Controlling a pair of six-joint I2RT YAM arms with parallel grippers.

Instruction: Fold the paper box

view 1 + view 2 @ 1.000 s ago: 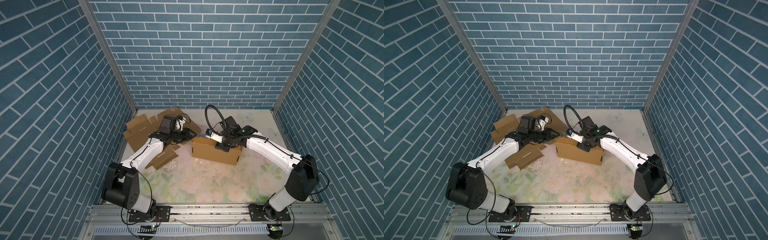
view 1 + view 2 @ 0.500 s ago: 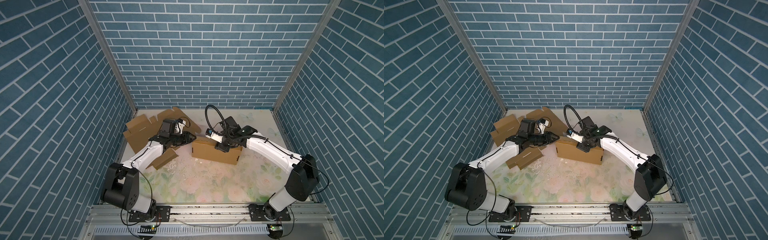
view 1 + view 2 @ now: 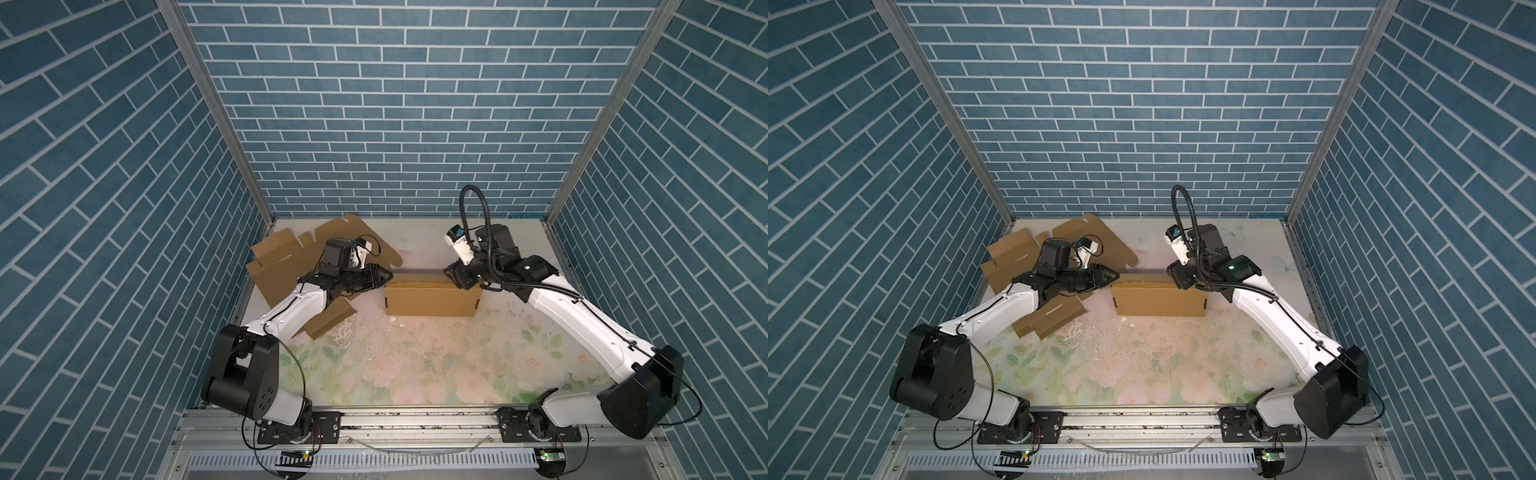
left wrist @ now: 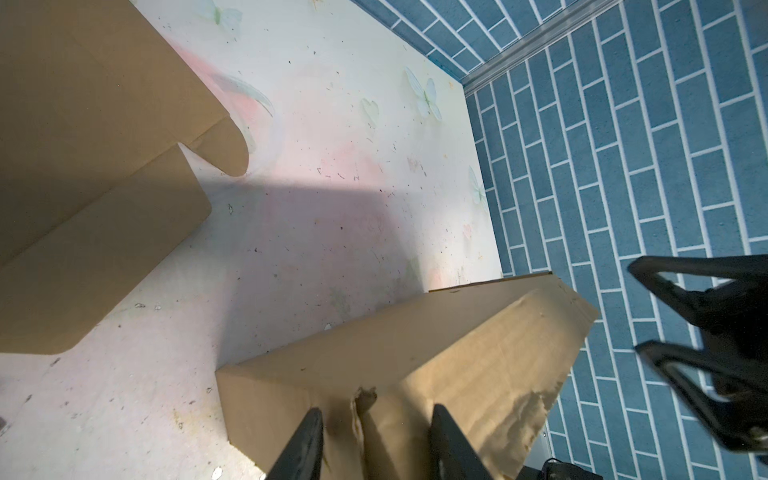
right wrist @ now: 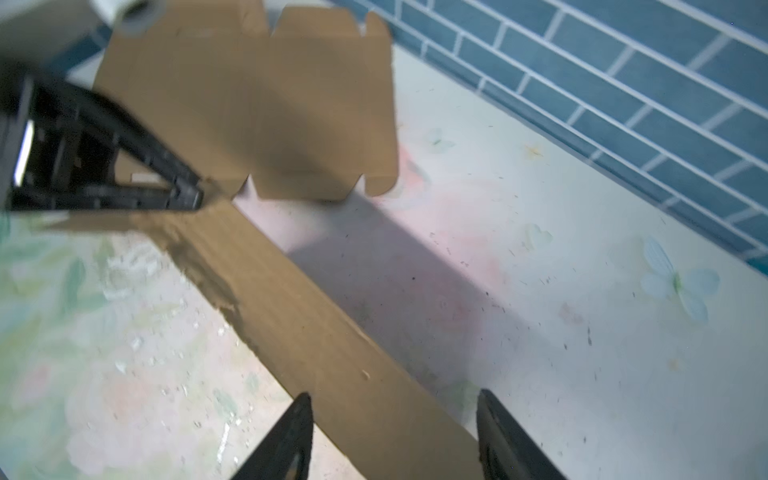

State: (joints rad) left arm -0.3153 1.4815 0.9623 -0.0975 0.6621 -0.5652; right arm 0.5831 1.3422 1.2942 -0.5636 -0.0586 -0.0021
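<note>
The paper box is a long brown carton standing on the table's middle, parallel to the front edge. My left gripper sits at its left end. In the left wrist view, the left gripper is open and its fingers lie over the box beside a small tear. My right gripper is at the right end. In the right wrist view, the right gripper is open and straddles the narrow box top, with a gap on one side.
Flat cardboard sheets lie at the back left under my left arm. A folded cardboard piece lies in front of them. Blue brick walls enclose the back and both sides.
The box has turned from a skewed pose to lie square with the front edge. My right gripper shifted toward its right end and opened wider. My left gripper dropped slightly to the left end.
</note>
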